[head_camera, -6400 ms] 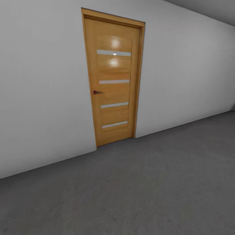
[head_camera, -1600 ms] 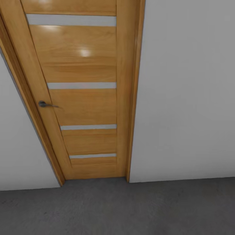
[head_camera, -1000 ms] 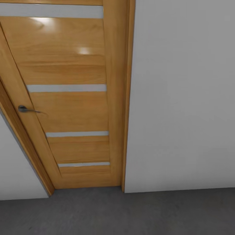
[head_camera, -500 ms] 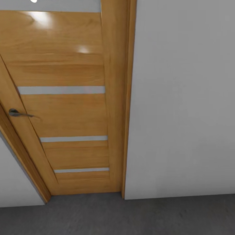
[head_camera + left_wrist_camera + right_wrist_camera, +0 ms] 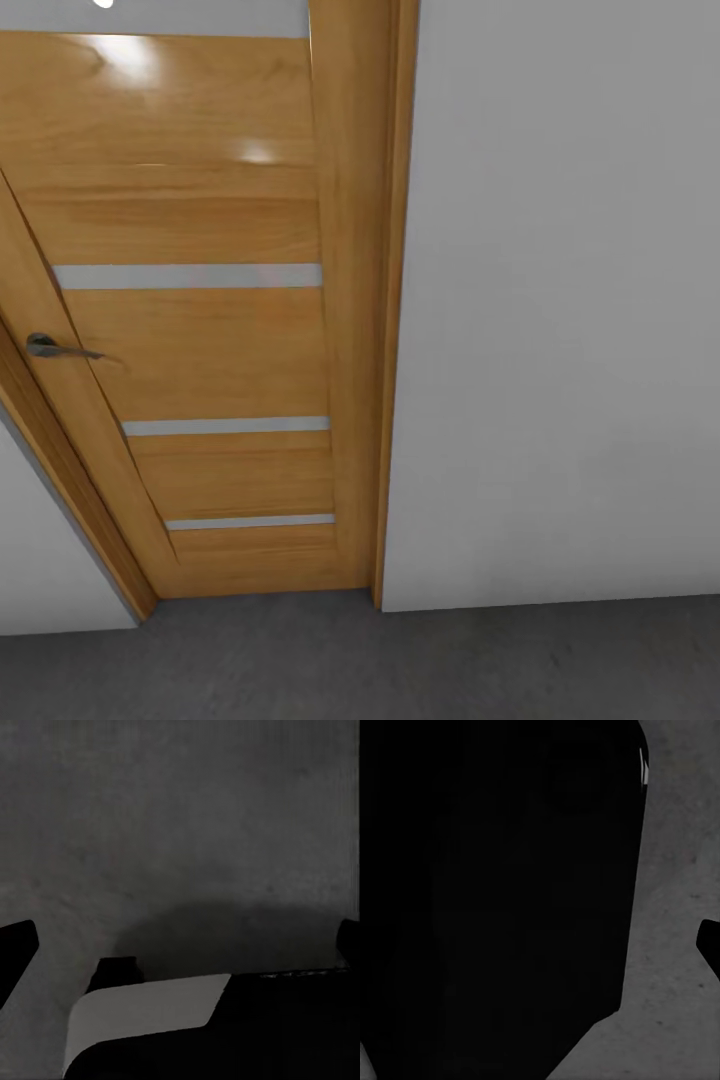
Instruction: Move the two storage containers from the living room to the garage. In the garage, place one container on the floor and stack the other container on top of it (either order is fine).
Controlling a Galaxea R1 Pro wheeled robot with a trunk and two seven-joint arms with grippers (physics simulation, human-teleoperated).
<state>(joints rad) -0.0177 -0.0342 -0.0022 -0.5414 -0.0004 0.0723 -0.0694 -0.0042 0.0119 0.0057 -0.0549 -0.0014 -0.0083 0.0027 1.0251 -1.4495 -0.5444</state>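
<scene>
The head view looks at the door (image 5: 190,330) from close by; it is orange wood, shut in its frame (image 5: 392,300), with frosted strips across it and a grey handle (image 5: 55,347) at its left edge; white wall (image 5: 560,300) runs on either side, and a band of grey concrete floor (image 5: 400,660) lies along the bottom; this is the garage. The left wrist view looks down on that floor (image 5: 180,817), dark and speckled, with a soft shadow on it; two dark fingertips (image 5: 15,949) of the left claw (image 5: 180,945) show at opposite edges of the picture, well apart, so the claw stands wide open with nothing between them; a dark part of the robot with a pale grey panel (image 5: 142,1009) lies below. The right wrist view is mostly taken up by a large black body (image 5: 502,892) of the robot, with a strip of floor (image 5: 675,945) beside it; one dark tip (image 5: 711,945) of the right claw shows at the edge, and I cannot tell how far that claw is open. I cannot tell where the containers are from these views.
</scene>
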